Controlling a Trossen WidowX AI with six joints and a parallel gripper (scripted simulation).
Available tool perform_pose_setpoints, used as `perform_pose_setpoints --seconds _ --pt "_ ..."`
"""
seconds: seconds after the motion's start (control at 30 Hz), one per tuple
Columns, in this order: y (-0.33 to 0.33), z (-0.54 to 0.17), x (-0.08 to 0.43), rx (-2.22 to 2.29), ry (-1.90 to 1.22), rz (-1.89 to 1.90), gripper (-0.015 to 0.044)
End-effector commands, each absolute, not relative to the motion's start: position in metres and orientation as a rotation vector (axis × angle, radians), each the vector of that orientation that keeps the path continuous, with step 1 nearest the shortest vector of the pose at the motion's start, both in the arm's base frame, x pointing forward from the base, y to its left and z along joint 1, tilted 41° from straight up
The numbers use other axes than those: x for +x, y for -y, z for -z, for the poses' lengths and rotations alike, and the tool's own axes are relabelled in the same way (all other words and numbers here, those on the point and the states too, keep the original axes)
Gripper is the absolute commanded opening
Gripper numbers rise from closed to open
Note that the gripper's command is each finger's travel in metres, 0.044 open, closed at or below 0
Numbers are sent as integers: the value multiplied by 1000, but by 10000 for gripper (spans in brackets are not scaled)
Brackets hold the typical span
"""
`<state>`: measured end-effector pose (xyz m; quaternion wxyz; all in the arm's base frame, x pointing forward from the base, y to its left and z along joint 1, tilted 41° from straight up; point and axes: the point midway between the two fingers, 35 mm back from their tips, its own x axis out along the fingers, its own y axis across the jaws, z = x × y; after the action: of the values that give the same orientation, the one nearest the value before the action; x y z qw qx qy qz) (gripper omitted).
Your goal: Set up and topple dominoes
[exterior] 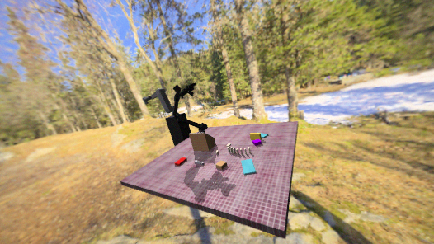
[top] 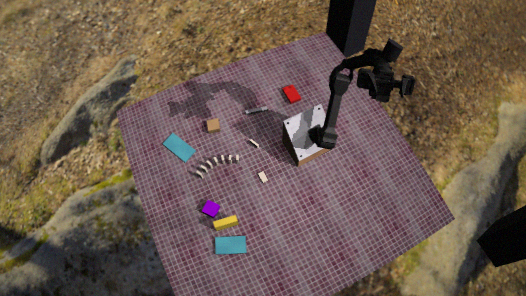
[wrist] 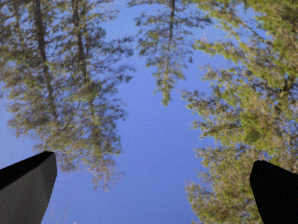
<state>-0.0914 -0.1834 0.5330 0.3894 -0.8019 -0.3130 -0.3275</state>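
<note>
Several cream dominoes (top: 215, 160) stand in a curved row on the gridded table. Two loose cream dominoes lie apart from the row's right end in the top view: a narrow-looking domino (top: 254, 143) (exterior: 217, 152) above right, and a broad-faced domino (top: 263, 177) lying flat below right. No gap shows clearly inside the row. My gripper (wrist: 157, 169) is open, with wide-apart fingers and only sky and trees between them. The arm is raised and folded back over the table's far right edge in the top view, far from all dominoes.
A wedge box (top: 306, 127) (exterior: 201, 142) stands beside the arm's lower end. Around the row are a brown block (top: 213, 125) (exterior: 221, 165), teal slabs (top: 179, 147) (top: 230, 245), a purple block (top: 211, 208), and a yellow bar (top: 225, 222). A grey bar (top: 256, 110) and red block (top: 291, 94) lie farther off.
</note>
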Motion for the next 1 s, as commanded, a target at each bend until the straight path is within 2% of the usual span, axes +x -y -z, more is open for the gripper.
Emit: perform_pose_setpoints --seconds 0.0,0.03,0.27,0.43,0.67,0.97 --pt "181 -534 -90 -2037 799 823 426" --pt "172 -537 -87 -2033 808 795 440" --pt "78 -558 -38 -1948 842 429 440" --pt "12 -555 17 -1831 768 126 440" --pt "-54 -525 103 -1594 537 -226 440" --pt "-92 -449 210 -1195 108 -488 440"
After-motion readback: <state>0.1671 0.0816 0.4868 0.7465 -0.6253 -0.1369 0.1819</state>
